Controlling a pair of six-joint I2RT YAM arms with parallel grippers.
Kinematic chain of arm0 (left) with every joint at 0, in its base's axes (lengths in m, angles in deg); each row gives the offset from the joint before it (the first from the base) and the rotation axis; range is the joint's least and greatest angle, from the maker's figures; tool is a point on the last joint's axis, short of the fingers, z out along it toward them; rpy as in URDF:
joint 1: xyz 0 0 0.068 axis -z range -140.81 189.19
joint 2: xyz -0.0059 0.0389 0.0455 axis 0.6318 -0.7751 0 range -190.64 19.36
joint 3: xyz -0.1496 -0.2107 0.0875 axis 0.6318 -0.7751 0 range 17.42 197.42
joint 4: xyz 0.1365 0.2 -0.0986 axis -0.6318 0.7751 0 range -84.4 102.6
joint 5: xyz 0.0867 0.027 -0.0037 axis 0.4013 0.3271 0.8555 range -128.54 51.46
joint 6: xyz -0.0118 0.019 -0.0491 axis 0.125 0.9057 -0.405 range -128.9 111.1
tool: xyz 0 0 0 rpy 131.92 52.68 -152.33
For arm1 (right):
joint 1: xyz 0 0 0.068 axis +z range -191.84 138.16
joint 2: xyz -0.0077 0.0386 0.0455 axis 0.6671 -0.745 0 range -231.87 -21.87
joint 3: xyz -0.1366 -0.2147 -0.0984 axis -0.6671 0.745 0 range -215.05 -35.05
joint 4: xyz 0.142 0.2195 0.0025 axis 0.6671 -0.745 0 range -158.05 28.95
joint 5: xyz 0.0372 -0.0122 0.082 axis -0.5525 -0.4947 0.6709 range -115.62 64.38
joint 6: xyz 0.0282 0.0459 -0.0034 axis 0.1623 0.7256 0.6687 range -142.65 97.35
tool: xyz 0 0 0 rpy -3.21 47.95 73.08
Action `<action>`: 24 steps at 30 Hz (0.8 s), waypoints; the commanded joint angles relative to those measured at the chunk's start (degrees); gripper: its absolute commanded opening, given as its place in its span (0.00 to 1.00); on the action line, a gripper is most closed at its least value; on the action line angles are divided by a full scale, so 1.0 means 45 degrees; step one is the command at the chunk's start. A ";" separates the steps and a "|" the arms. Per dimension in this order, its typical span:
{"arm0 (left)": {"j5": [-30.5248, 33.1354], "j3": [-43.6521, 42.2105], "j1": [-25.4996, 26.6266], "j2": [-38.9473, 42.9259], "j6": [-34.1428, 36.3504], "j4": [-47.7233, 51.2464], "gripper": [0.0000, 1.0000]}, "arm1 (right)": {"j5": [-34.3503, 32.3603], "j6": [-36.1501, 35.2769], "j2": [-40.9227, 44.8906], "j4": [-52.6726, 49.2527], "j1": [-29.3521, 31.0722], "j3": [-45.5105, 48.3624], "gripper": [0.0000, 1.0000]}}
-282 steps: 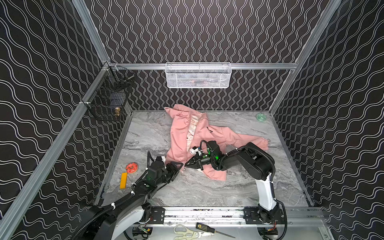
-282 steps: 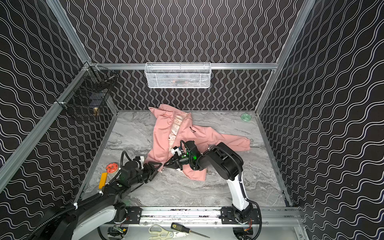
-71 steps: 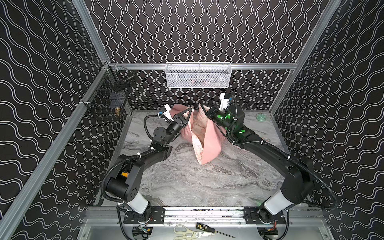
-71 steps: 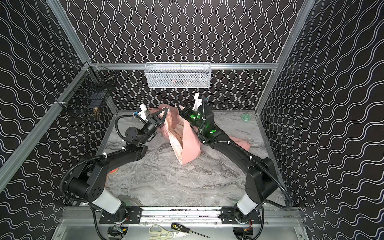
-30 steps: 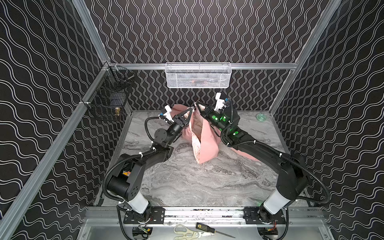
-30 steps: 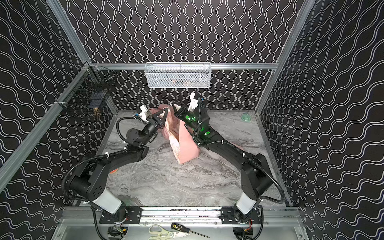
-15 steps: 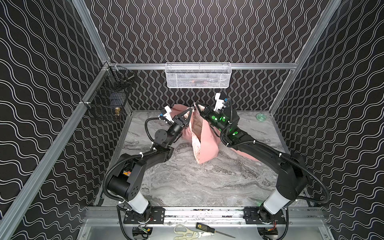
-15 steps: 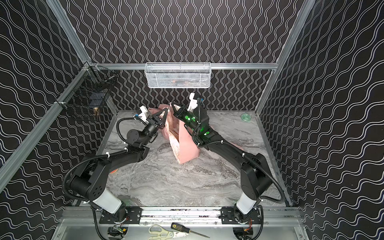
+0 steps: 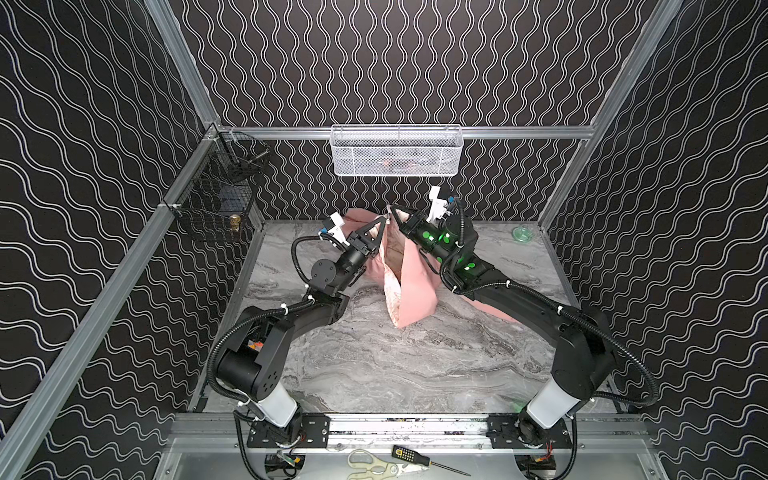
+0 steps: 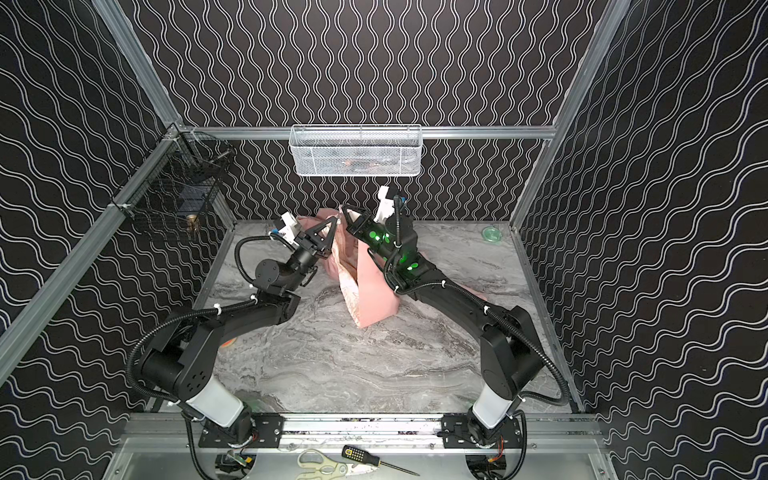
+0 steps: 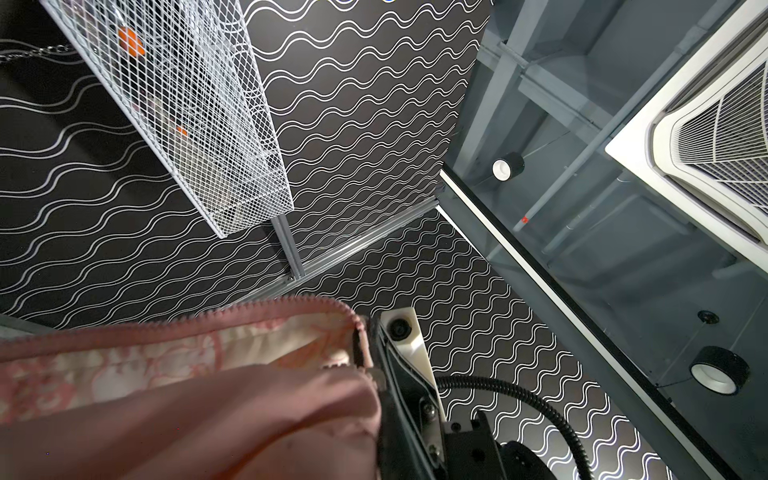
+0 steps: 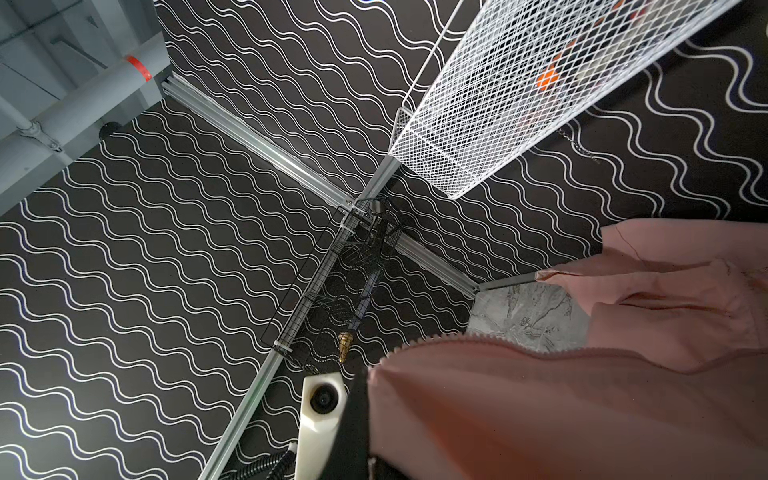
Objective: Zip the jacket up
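Observation:
The salmon-pink jacket [image 9: 415, 286] [image 10: 376, 293] hangs from both grippers at the back middle of the table, and its lower end rests on the marble top. Its cream patterned lining [image 9: 390, 286] faces left. My left gripper [image 9: 383, 219] [image 10: 333, 223] is shut on one top edge. My right gripper [image 9: 392, 208] [image 10: 344, 208] is shut on the other top edge, and the two tips are almost touching. In the left wrist view the jacket [image 11: 208, 415] shows a row of open zipper teeth [image 11: 270, 308]. The right wrist view shows the other row of zipper teeth [image 12: 498, 338]. Fabric hides each gripper's own fingers in the wrist views.
A white wire basket [image 9: 397, 149] hangs on the back wall just above the grippers. A black wire basket [image 9: 220, 199] hangs on the left rail. A small green dish [image 9: 521, 233] lies at the back right. Scissors [image 9: 374, 461] and a screwdriver [image 9: 415, 457] lie on the front ledge.
Over the last second nothing has visibly moved. Before that, both grippers lifted part of the jacket high above the table, and the right gripper closed in on the left one.

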 commanded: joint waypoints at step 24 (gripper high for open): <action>0.0454 -0.0252 0.0016 0.0015 -0.0114 -0.1451 0.00 | -0.0454 0.0085 0.0209 0.0582 0.0301 0.0106 0.00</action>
